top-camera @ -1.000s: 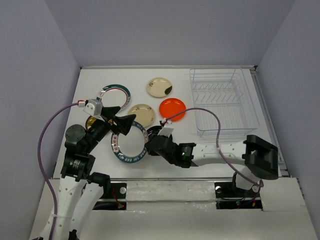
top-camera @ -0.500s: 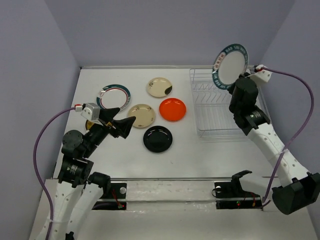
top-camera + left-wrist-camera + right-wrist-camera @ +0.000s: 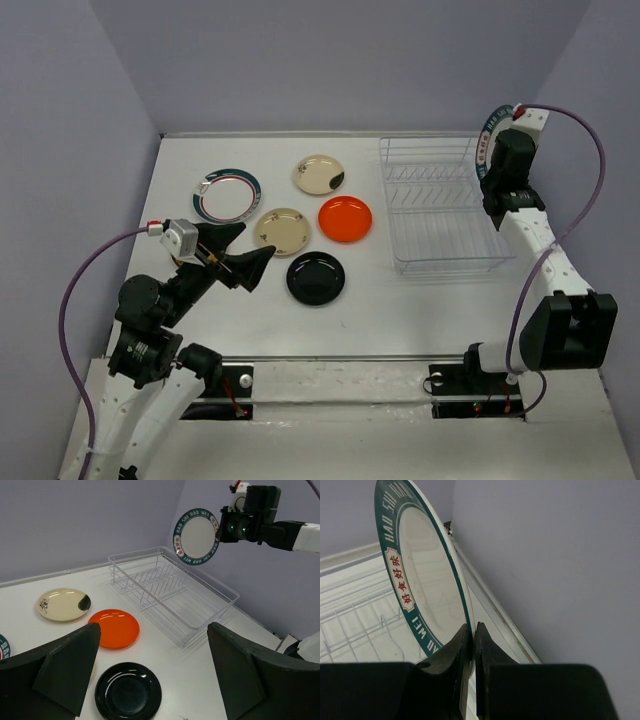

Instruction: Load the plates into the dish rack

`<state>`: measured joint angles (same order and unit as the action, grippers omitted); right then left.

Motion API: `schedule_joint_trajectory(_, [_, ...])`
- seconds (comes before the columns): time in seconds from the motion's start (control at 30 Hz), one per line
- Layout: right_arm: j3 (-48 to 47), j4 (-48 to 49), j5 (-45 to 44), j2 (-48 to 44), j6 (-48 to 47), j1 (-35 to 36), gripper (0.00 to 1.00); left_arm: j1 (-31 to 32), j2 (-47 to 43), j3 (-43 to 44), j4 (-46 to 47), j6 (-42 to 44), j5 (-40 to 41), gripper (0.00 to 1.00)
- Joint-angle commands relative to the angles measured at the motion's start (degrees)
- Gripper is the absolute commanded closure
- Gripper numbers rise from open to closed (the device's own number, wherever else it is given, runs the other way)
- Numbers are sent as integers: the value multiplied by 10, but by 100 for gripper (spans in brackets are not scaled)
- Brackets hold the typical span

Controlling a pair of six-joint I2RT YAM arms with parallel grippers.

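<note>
Lowering the teal-rimmed plate into the dish rack is the step you are on, I judge. The right gripper pinches the plate by its lower rim and holds it upright in the air, over the rack's far right corner and clear of the wires. Before you descend, line the plate's edge up with one gap between the upright wires and keep its face parallel to them. A thin rim held in a narrow pinch may swivel, so go down slowly. Only let go once the bottom edge sits between two wires and the plate leans on one of them.

The left gripper hangs spread wide and empty over the near left of the desk. Leave it there, out of the way.

Compared with half a second before, the carried plate has turned. It showed its full face to the top camera then, and now it shows almost edge-on, further right along the rack. The left arm has drawn back slightly toward its base.

The other teal-rimmed plate, two cream plates, the orange-red plate and the black plate lie where they did.
</note>
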<state>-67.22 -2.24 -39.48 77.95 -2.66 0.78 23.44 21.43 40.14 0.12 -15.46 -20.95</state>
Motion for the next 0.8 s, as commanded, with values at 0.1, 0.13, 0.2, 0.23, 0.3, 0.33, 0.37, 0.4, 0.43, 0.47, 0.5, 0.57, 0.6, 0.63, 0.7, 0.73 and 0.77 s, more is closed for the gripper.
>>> schedule_joint_trajectory(0.1, [-36, 106, 38, 40, -119, -2, 93, 25, -16, 15, 8, 14, 15, 1])
schedule_joint_trajectory(0.13, [-34, 109, 32, 44, -123, -2, 93, 27, -15, 15, 8, 14, 15, 1])
schedule_joint_trajectory(0.2, [-37, 121, 15, 57, -140, -2, 93, 32, -14, 16, 7, 17, 15, 1])
schedule_joint_trajectory(0.23, [-40, 123, 13, 61, -151, -2, 93, 34, -14, 16, 6, 18, 14, 1])
schedule_joint_trajectory(0.3, [-53, 128, 17, 69, -157, -2, 93, 36, -11, 17, 5, 18, 14, 1])
schedule_joint_trajectory(0.33, [-56, 128, 20, 70, -158, -2, 93, 35, -10, 17, 5, 19, 14, 1])
schedule_joint_trajectory(0.37, [-59, 128, 28, 72, -157, -2, 93, 36, -9, 17, 5, 18, 14, 1])
schedule_joint_trajectory(0.4, [-60, 127, 32, 74, -157, -2, 93, 35, -9, 17, 5, 18, 14, 1])
schedule_joint_trajectory(0.43, [-57, 126, 34, 77, -155, -2, 93, 35, -9, 18, 5, 18, 15, 1])
schedule_joint_trajectory(0.47, [-54, 127, 35, 79, -149, -2, 93, 35, -10, 18, 5, 18, 15, 1])
schedule_joint_trajectory(0.5, [-41, 126, 38, 82, -142, -2, 93, 35, -11, 18, 5, 18, 17, 1])
schedule_joint_trajectory(0.57, [-24, 127, 34, 84, -128, -2, 93, 36, -10, 17, 4, 18, 18, 1])
schedule_joint_trajectory(0.6, [-16, 128, 34, 84, -121, -2, 93, 35, -9, 17, 4, 18, 18, 1])
schedule_joint_trajectory(0.63, [-2, 130, 37, 87, -115, -2, 93, 36, -7, 17, 3, 18, 18, 1])
schedule_joint_trajectory(0.7, [7, 131, 38, 91, -107, -2, 93, 35, -4, 17, 1, 18, 16, 1])
schedule_joint_trajectory(0.73, [9, 131, 40, 97, -99, -2, 93, 36, -3, 18, 1, 19, 16, 1])
schedule_joint_trajectory(0.77, [14, 131, 48, 99, -96, -2, 93, 36, 1, 18, 1, 18, 17, 1])
